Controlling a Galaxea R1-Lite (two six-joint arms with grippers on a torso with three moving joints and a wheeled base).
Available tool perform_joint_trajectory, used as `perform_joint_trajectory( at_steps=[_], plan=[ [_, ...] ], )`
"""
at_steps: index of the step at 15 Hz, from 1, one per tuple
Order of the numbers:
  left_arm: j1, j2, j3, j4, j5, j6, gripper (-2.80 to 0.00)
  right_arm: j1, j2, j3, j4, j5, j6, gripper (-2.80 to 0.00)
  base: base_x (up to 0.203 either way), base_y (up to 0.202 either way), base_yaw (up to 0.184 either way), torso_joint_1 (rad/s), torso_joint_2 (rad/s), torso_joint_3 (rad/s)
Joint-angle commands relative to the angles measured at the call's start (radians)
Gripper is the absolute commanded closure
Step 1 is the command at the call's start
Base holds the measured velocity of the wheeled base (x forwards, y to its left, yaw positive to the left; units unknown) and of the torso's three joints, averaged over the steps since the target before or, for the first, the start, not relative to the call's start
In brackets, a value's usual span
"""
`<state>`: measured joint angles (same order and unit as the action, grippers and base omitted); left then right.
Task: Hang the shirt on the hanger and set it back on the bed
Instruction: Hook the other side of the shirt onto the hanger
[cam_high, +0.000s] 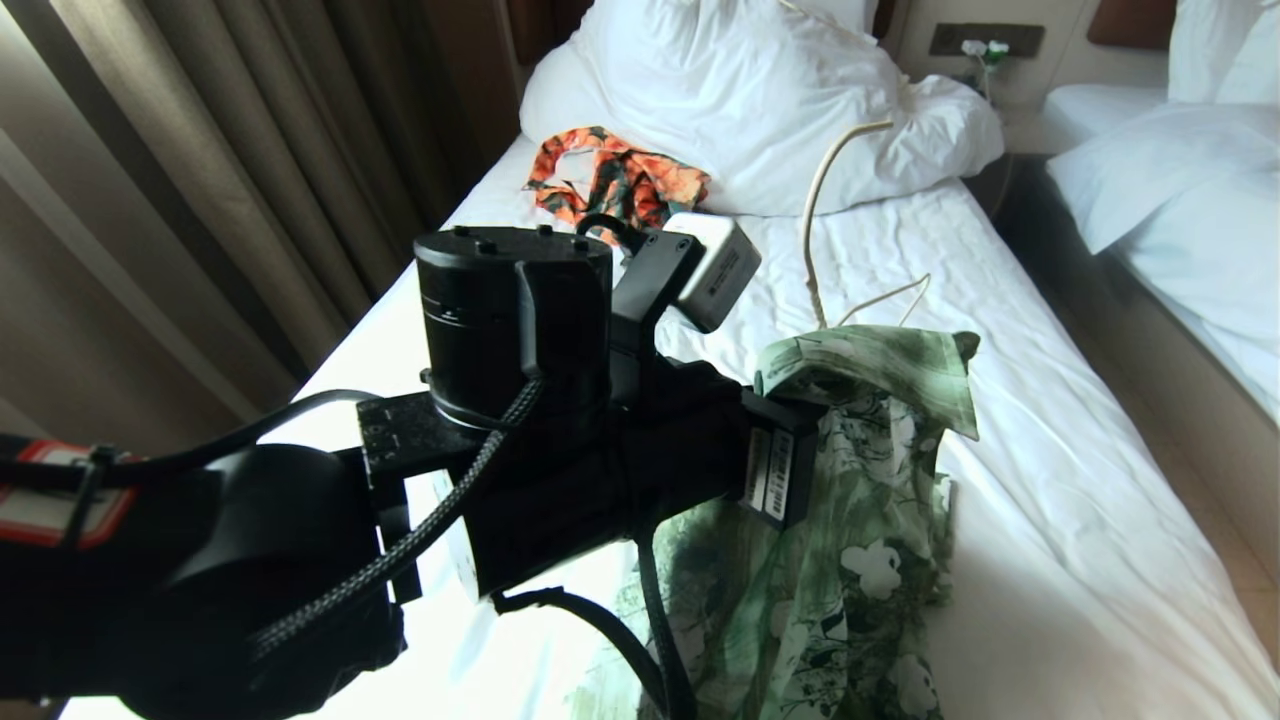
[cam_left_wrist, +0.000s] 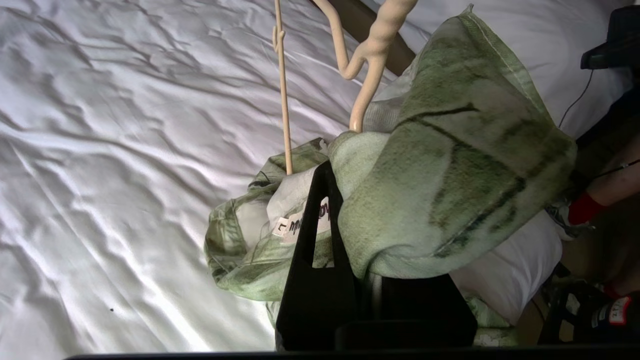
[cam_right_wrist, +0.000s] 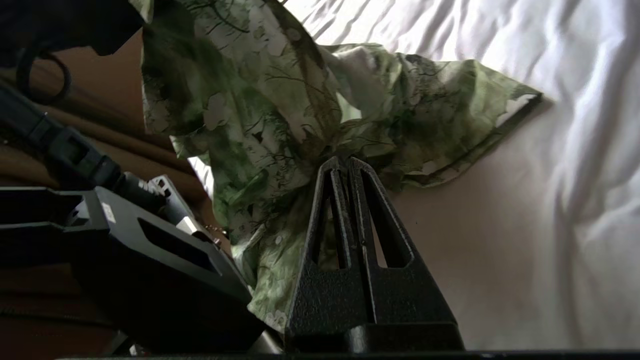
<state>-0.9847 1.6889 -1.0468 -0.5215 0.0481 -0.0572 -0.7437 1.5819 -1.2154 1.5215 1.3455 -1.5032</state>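
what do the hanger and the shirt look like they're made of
The hanger looks like moulded plastic: smooth, cream, slightly glossy, with thin rounded bars. The shirt looks like thin woven fabric, matte; it drapes in soft folds and shows a fine weave. The fibre can't be told.

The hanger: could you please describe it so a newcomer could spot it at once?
On the white-sheeted bed, find the green-and-white shirt held up by the left gripper. The hanger is the thin cream plastic rod rising from its collar, unlike the orange garment near the pillow.
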Motion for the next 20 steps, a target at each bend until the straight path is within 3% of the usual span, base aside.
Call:
perform_joint_trajectory(
  at_steps=[1,2,6,16,17,20],
  plan=[
    [0.001,0.003,0.002,-0.003,0.001,-0.001,0.00,0.055,-0.051,0.072,0.009,0.006,-0.012,0.00,0.000,0.000,0.000,0.000,0.00,0.000],
    [0.001,0.005,0.000,-0.003,0.001,0.000,0.00,0.070,-0.071,0.114,0.009,0.005,-0.013,-2.80,0.000,0.000,0.000,0.000,0.00,0.000],
    [0.001,0.020,-0.007,-0.006,0.004,0.000,0.00,0.182,-0.131,0.216,0.009,-0.011,-0.015,-2.80,0.000,0.000,0.000,0.000,0.00,0.000],
    [0.005,0.026,0.004,-0.006,0.004,-0.002,0.00,0.308,-0.211,0.352,0.009,-0.013,-0.020,-2.80,0.000,0.000,0.000,0.000,0.00,0.000],
    [0.004,0.025,0.004,-0.006,0.004,-0.001,0.00,0.308,-0.211,0.352,0.009,-0.011,-0.020,0.00,0.000,0.000,0.000,0.000,0.00,0.000],
    [0.011,0.015,0.009,-0.006,0.004,-0.003,0.00,0.295,-0.212,0.350,0.009,-0.012,-0.020,0.00,0.000,0.000,0.000,0.000,0.00,0.000]
  ],
)
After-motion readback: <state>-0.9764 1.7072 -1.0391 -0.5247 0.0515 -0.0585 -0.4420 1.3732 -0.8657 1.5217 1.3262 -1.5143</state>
